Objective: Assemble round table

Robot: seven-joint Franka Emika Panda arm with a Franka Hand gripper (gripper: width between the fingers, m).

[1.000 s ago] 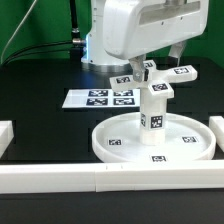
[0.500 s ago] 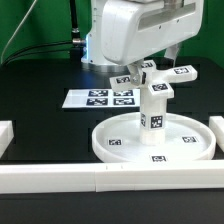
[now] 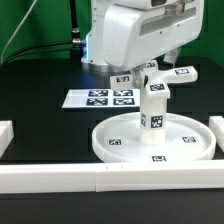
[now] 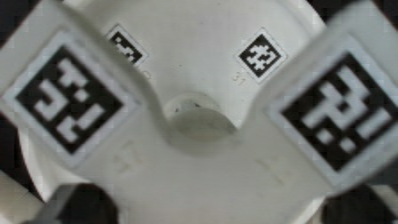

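**Jaws low over the cross-shaped piece, standing free**

Jaws hang directly over the cross-shaped piece (image 3: 152,78). They are standing free, not clenched on it. The exterior view shows one finger beside the piece's middle and part of the other behind it, and the wrist view shows only dark shapes at the picture's margin. The wrist view looks straight down on the middle of the cross-shaped piece (image 4: 196,60), where the leg below shows through the gap between arms that carry marker squares.

The cross-shaped piece sits on top of the leg (image 3: 153,115), which stands upright at the centre of the round disc (image 3: 100,150). The round disc lies flat close to the near edge of the tabletop (image 3: 40,110), toward the exterior view's right. Toward the far edge and the exterior view's left lies the marker board (image 3: 100,98), near the round disc but apart from it. A long white border bar (image 3: 100,185) runs along the near edge, just beside the disc's rim. A shorter bar (image 3: 5,135) sits at the edge on the exterior view's left.
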